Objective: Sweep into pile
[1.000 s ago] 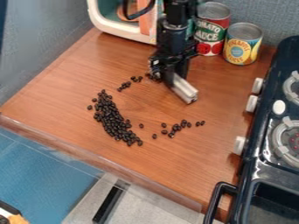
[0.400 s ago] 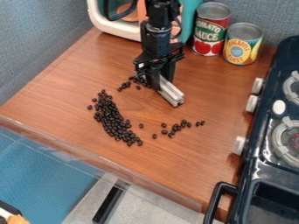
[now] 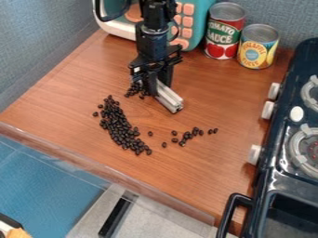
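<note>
Here, one silver bar (image 3: pixel 169 98) is gripped by the pincer (image 3: pixel 157 88). Black beans (image 3: pixel 118 124) are heaped at the pincer's seven o'clock.

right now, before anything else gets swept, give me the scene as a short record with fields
tool: metal bar, held in the gripper
main group: long band of dark beans
small cluster: by the bar's upper end
scattered beans: right of the band in view
pile status: not yet one pile
background: red can, yellow-and-blue can, toy microwave
right edge: stove
</note>
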Motion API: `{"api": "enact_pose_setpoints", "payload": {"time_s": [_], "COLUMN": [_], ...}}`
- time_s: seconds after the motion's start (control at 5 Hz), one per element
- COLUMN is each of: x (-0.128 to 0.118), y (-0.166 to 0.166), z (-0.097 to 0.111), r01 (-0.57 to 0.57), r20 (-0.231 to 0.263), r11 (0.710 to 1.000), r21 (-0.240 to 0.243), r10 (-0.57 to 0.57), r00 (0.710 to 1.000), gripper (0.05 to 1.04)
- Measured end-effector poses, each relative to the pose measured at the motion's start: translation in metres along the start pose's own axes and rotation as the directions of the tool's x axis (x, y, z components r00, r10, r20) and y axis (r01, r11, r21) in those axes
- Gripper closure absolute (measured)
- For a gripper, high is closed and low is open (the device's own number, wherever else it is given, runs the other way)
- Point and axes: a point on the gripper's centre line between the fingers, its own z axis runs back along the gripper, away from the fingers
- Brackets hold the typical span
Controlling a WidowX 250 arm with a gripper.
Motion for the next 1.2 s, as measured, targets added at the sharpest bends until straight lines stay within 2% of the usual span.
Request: {"api": "enact_pose_setpoints", "payload": {"time_s": [1.0,1.2], "x": [0.006,0.006], "y": [0.064,0.063], "z": [-0.003,-0.003], "r01": [-0.038,-0.036], "r20": [0.013,0.007], "r11": [0.998,0.998], "r21": [0.058,0.05], "r10": [0.038,0.036], "r00": [0.999,0.999], "gripper": [0.716,0.716]}}
